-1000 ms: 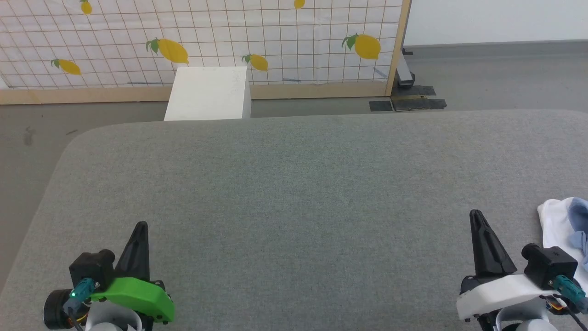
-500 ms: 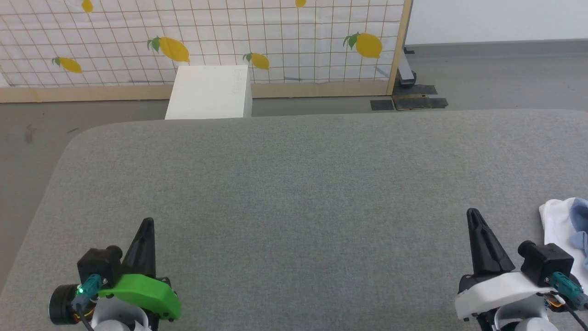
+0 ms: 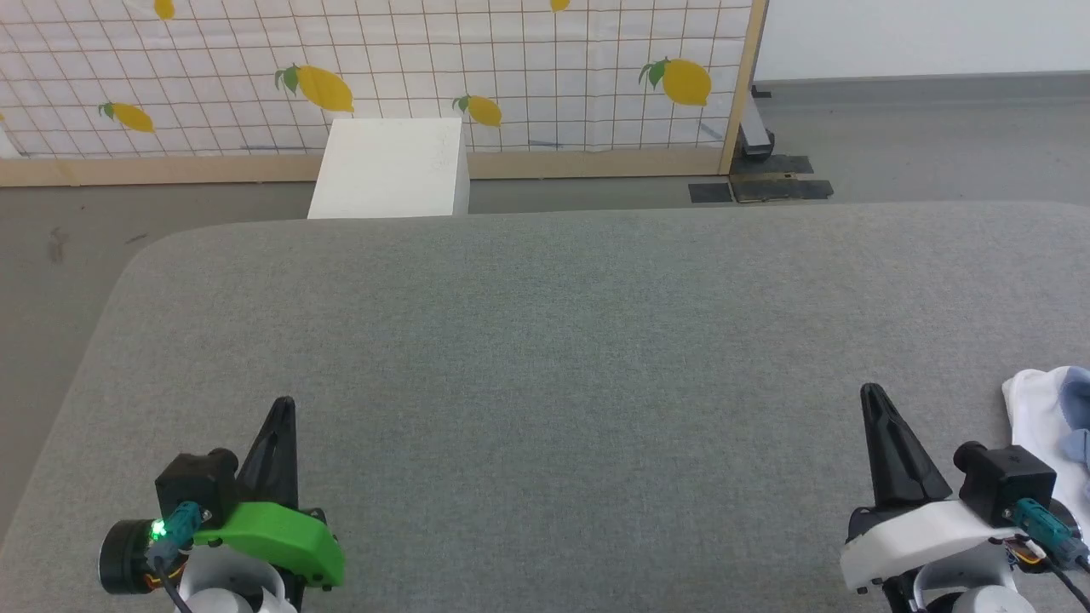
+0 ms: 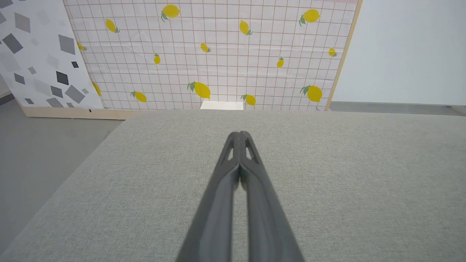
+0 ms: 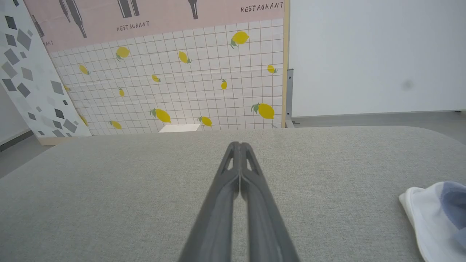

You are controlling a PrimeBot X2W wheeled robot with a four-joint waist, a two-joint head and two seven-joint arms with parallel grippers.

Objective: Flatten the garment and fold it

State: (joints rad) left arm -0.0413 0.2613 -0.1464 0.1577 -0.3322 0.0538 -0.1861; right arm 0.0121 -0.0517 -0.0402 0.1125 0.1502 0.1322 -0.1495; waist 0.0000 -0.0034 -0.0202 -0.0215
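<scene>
The garment (image 3: 1041,417) lies bunched at the far right edge of the head view, white fabric with light blue folds, mostly cut off by the frame. In the right wrist view the garment (image 5: 433,218) sits at the lower right on the grey surface. My right gripper (image 3: 870,394) is shut and empty, a short way left of the cloth and not touching it. The right gripper (image 5: 239,145) shows its fingers pressed together. At the lower left my left gripper (image 3: 285,403) is shut with nothing in it, its tips closed in the left wrist view (image 4: 239,134).
The grey fabric-covered table (image 3: 545,340) spreads wide between both arms. Beyond its far edge stands a white box (image 3: 390,169) on the floor. A lemon-print tiled screen (image 3: 383,77) with a wooden frame closes off the back.
The camera view has shifted slightly, sliding the garment a little further off the right edge. Both grippers stay shut and well above the table.
</scene>
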